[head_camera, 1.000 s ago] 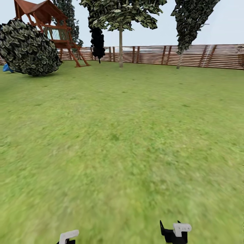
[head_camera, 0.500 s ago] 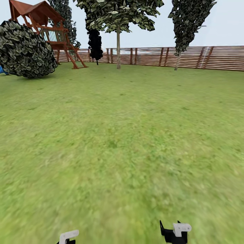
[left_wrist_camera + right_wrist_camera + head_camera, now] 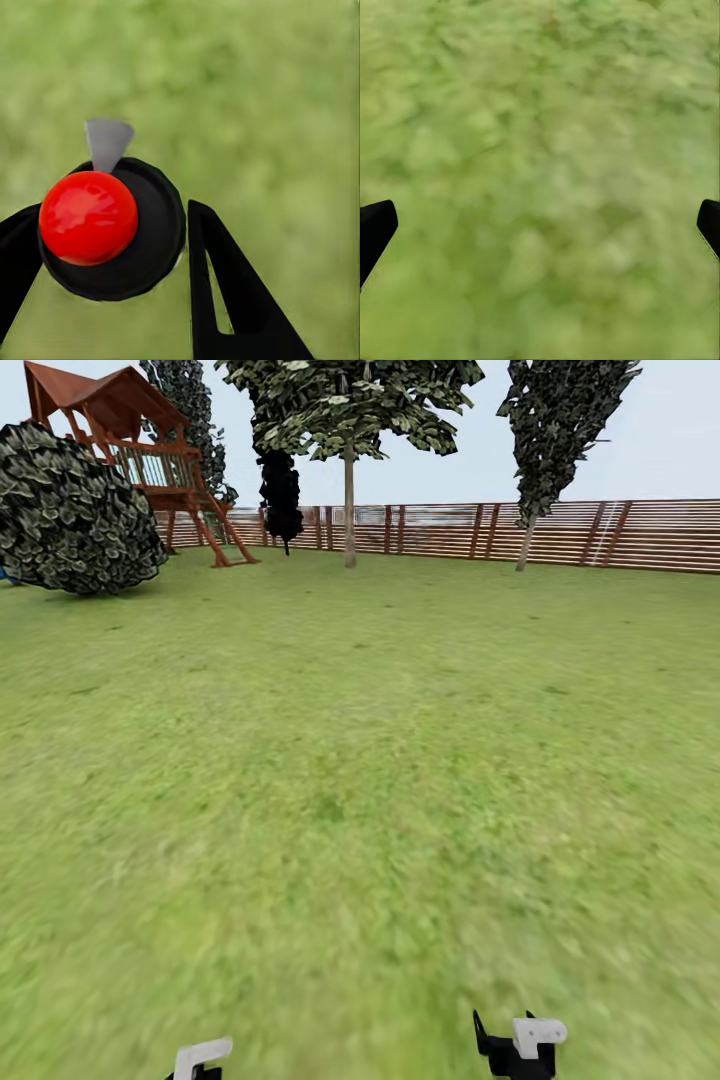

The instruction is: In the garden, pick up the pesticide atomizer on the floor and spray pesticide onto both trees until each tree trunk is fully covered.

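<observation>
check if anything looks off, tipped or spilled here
Nothing stands out. The pesticide atomizer sits between the left hand fingers, red cap intact, no spill on the grass. The right hand is open and empty. The trees, the fence and the play tower stand upright.

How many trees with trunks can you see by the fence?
2. One tree stands near the middle of the fence; another tree leans further right. Dark foliage behind the playhouse may hide more.

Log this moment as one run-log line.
phase: crossing lawn | left pincer: shut on pesticide atomizer | right pincer: open, nothing held | ahead: trees by fence | spraying: not begun
</observation>
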`<state>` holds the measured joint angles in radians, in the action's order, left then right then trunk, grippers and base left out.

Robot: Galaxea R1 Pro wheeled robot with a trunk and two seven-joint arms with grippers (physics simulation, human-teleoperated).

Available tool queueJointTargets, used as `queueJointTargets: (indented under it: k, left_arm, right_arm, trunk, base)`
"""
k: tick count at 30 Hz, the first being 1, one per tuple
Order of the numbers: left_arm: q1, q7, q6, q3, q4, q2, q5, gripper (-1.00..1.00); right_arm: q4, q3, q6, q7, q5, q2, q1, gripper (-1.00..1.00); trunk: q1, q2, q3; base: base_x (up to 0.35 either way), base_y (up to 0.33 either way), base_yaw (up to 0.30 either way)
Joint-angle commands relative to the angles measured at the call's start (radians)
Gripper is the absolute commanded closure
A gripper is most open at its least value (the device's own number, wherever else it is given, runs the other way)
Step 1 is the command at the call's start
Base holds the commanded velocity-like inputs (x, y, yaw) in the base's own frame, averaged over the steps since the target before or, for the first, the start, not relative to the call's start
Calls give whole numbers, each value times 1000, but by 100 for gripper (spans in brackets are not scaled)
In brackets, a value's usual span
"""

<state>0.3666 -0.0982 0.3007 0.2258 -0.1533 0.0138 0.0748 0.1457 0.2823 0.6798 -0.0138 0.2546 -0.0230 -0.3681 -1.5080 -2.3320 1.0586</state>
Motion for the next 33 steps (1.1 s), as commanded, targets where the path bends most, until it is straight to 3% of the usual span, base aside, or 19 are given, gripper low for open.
queueJointTargets:
  k: [1,25,28,31,33]
  left_arm:
    - [0,-1,0,0,0,0,0,100]
    - [0,-1,0,0,0,0,0,100]
    - [0,-1,0,0,0,0,0,100]
    - [0,-1,0,0,0,0,0,100]
    - [0,-1,0,0,0,0,0,100]
  right_arm:
    - [0,0,0,0,0,0,0,-100]
    - [0,-1,1,1,1,0,0,-100]
    - [-38,0,1,5,-2,7,0,-100]
    - [-73,0,85,6,-2,6,13,-100]
    - [-75,0,198,4,-1,4,39,-100]
  trunk:
    - [0,0,0]
    - [0,0,-15]
    - [0,0,-15]
    - [0,0,-15]
    - [0,0,-15]
  base:
    - [338,0,0]
    - [338,0,0]
    - [338,0,0]
    - [338,0,0]
    - [338,0,0]
